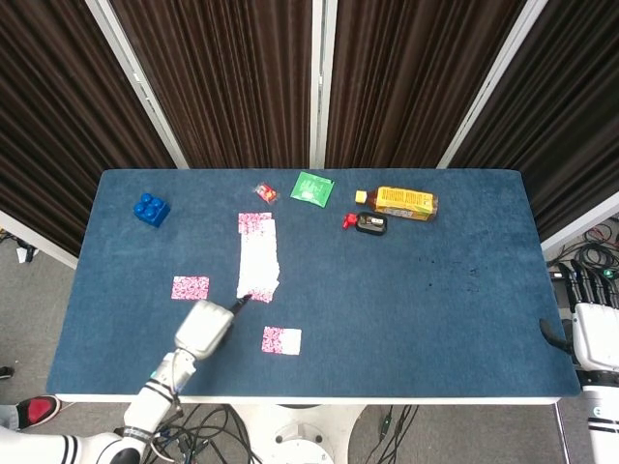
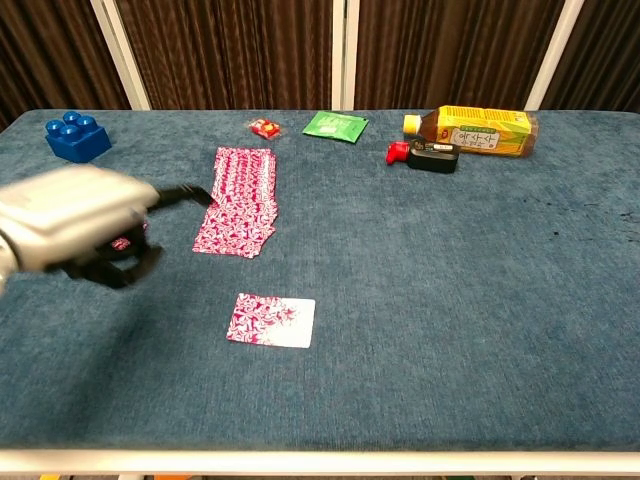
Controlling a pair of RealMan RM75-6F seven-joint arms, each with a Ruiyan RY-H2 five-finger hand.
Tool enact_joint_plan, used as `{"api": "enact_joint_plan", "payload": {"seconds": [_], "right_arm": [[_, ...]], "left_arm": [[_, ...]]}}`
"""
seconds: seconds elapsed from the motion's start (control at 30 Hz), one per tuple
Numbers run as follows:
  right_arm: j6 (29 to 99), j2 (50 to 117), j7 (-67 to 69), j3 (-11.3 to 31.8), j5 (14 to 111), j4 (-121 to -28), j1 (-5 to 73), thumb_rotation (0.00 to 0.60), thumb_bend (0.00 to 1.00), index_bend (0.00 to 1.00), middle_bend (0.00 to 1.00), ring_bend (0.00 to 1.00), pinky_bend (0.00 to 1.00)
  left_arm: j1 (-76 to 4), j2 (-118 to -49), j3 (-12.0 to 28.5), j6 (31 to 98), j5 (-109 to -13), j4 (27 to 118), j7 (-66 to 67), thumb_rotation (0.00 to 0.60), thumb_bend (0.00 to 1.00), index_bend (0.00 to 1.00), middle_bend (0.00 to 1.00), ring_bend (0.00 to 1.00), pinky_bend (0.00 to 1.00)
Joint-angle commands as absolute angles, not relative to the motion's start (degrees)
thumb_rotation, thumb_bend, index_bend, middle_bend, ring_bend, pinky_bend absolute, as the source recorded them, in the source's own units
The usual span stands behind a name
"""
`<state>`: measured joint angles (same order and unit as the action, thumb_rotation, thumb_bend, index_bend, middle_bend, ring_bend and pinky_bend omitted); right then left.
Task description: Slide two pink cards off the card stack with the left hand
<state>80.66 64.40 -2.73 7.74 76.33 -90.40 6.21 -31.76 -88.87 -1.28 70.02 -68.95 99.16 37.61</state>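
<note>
The pink card stack (image 1: 257, 257) (image 2: 240, 199) lies fanned out lengthwise at the table's left centre. One pink card (image 1: 281, 340) (image 2: 271, 320) lies alone near the front edge. Another pink card (image 1: 190, 287) lies left of the stack; in the chest view my left hand hides most of it. My left hand (image 1: 203, 327) (image 2: 76, 229) hovers just left of the stack's near end, one finger stretched toward it, holding nothing. My right hand (image 1: 595, 324) rests off the table's right edge, its fingers only partly visible.
A blue brick (image 1: 151, 209) sits at the far left. Along the back lie a small red candy (image 1: 265, 192), a green packet (image 1: 312, 188), a black-and-red item (image 1: 368, 223) and a yellow bottle on its side (image 1: 400, 202).
</note>
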Motion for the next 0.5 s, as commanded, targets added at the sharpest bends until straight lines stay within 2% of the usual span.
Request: {"api": "enact_joint_plan", "payload": {"seconds": [0.03, 0.1, 0.13, 0.17, 0.23, 0.27, 0.3, 0.37, 0.5], "right_arm": [[80.7, 64.4, -2.9, 7.8, 76.3, -90.5, 6.2, 0.6, 0.21, 0.0, 0.0, 0.0, 0.0], [80.7, 64.4, -3.0, 7.8, 76.3, -90.6, 6.3, 0.6, 0.21, 0.0, 0.0, 0.0, 0.0], [80.7, 64.4, -3.1, 7.8, 76.4, -90.7, 6.3, 0.6, 0.21, 0.0, 0.0, 0.0, 0.0], [80.6, 64.4, -3.1, 7.8, 76.4, -90.7, 6.3, 0.6, 0.21, 0.0, 0.0, 0.0, 0.0], [80.6, 64.5, -3.1, 7.8, 76.5, -90.9, 6.4, 0.6, 0.21, 0.0, 0.0, 0.0, 0.0], [80.6, 64.5, -3.2, 7.8, 76.4, -90.9, 6.5, 0.6, 0.21, 0.0, 0.0, 0.0, 0.0], [80.5, 64.6, -3.2, 7.9, 76.4, -91.0, 6.5, 0.6, 0.21, 0.0, 0.0, 0.0, 0.0], [80.5, 64.8, -3.2, 7.9, 76.4, -91.0, 6.7, 0.6, 0.21, 0.0, 0.0, 0.0, 0.0], [80.1, 65.4, -3.2, 7.9, 76.4, -90.5, 6.9, 0.6, 0.21, 0.0, 0.0, 0.0, 0.0]], "left_arm": [[-28.3, -86.0, 0.3, 75.7, -69.9, 98.3, 34.5, 0.6, 0.58, 0.13, 0.86, 0.82, 0.82], [-26.2, -84.4, 0.8, 77.9, -68.8, 97.2, 32.4, 0.6, 0.51, 0.13, 0.63, 0.58, 0.69], [-25.5, -83.6, 1.1, 78.3, -67.9, 97.1, 31.9, 0.6, 0.45, 0.13, 0.46, 0.39, 0.57], [-24.9, -82.8, 1.3, 78.7, -67.6, 96.9, 31.2, 0.6, 0.38, 0.13, 0.26, 0.18, 0.4], [-23.4, -81.5, 1.5, 80.3, -68.5, 95.8, 28.1, 0.6, 0.32, 0.13, 0.11, 0.04, 0.24], [-22.7, -81.0, 1.6, 81.0, -69.0, 95.4, 26.6, 0.591, 0.28, 0.13, 0.07, 0.0, 0.18], [-22.0, -80.5, 1.8, 81.6, -69.5, 95.0, 24.9, 0.576, 0.27, 0.13, 0.06, 0.0, 0.16], [-20.9, -79.8, 1.8, 82.5, -70.2, 94.2, 22.8, 0.511, 0.23, 0.13, 0.05, 0.0, 0.11], [-19.1, -78.3, 1.5, 83.4, -71.1, 93.4, 20.7, 0.495, 0.21, 0.13, 0.05, 0.0, 0.1]]}}
